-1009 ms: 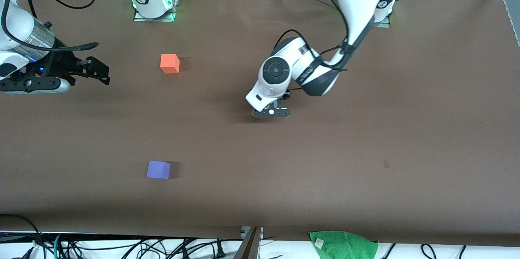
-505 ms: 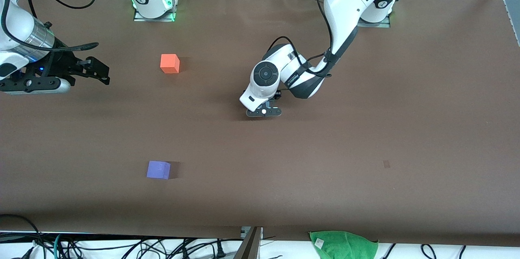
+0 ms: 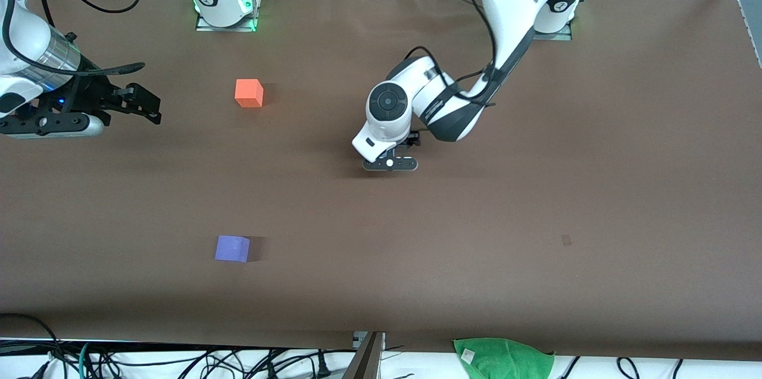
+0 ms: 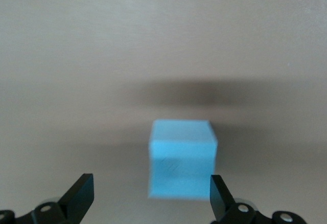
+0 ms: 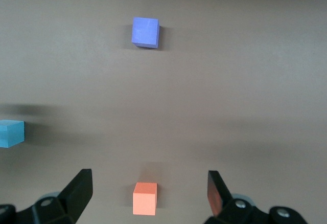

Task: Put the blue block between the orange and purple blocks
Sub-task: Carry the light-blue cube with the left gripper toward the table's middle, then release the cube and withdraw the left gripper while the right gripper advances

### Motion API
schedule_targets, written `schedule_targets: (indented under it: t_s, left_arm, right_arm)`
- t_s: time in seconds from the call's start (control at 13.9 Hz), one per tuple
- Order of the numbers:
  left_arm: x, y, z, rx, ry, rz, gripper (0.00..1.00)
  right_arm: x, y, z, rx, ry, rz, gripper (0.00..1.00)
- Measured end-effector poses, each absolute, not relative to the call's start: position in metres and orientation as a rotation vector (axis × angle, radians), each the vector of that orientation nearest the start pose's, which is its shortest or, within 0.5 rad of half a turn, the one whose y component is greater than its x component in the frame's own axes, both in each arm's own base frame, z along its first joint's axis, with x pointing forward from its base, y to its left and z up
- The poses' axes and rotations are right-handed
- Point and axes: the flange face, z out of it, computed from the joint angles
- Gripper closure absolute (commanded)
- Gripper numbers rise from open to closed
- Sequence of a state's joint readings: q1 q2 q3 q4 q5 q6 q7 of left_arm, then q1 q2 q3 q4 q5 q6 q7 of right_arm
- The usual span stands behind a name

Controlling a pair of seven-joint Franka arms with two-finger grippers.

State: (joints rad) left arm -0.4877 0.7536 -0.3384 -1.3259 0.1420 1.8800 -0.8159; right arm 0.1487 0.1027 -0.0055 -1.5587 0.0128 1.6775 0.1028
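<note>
Brown table (image 3: 536,200) bare around blue block (image 4: 182,163); left gripper (image 4: 151,201) spread above; right gripper (image 5: 148,196) spread, waiting.

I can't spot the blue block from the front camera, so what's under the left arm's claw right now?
The left claw hangs open over the blue block, which sits on the brown table and lines up between its fingers. From the front view the arm's wrist covers the block completely.

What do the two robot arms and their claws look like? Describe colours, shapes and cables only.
Both arms have glossy white rounded shells with black joint sections and black cables looped outside. The left claw is dark with a white dot; the right claw is black, on a silver wrist band. Green lights glow at the right arm's base.
</note>
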Motion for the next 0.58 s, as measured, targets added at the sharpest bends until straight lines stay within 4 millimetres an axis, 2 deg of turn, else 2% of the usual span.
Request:
schedule_targets:
  t_s: [0.14, 0.29, 0.43, 0.58]
  left_arm:
    - [0.537, -0.450, 0.358, -3.019, 0.030, 0.311, 0.00]
    - [0.546, -0.399, 0.421, -2.975, 0.037, 0.331, 0.00]
    - [0.562, -0.335, 0.473, -2.964, 0.063, 0.344, 0.00]
    - [0.581, -0.263, 0.512, -2.984, 0.136, 0.340, 0.00]
  right_arm:
    - [0.593, 0.090, 0.570, -3.128, -0.068, -0.011, 0.01]
    - [0.599, 0.097, 0.552, -3.131, -0.085, 0.029, 0.01]
    - [0.605, 0.113, 0.528, -3.134, -0.127, 0.091, 0.01]
    - [0.602, 0.144, 0.515, -3.133, -0.207, 0.122, 0.01]
